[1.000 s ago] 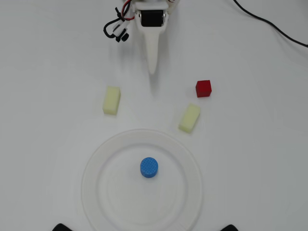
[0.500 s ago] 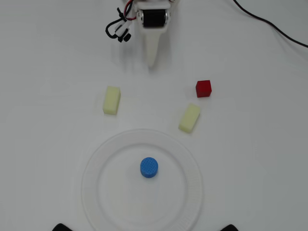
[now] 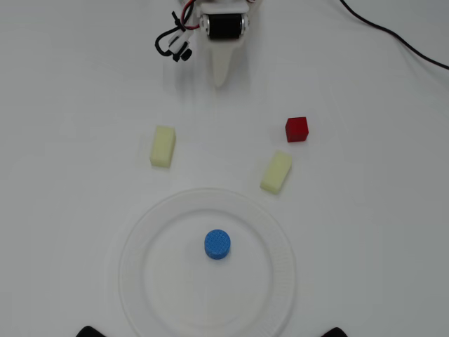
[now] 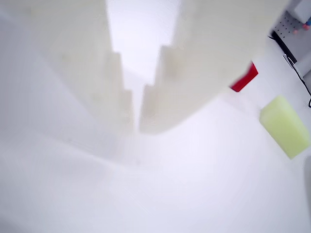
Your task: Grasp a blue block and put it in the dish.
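Note:
The blue block (image 3: 217,244), a short bright blue cylinder, stands upright near the middle of the dish (image 3: 133,246), a large white plate with a ribbed rim at the bottom centre of the overhead view. My gripper (image 3: 221,78) is at the top of that view, far from the dish, its white fingers together in a point and holding nothing. In the wrist view the gripper (image 4: 137,124) shows two white fingers with only a thin slit between them. The block is out of the wrist view, and only a sliver of the dish shows at its right edge.
A red cube (image 3: 297,129) and two pale yellow blocks (image 3: 163,146) (image 3: 276,172) lie on the white table between the gripper and the dish. The wrist view shows the red cube (image 4: 245,80) and one yellow block (image 4: 284,125). A black cable (image 3: 393,35) runs at the top right.

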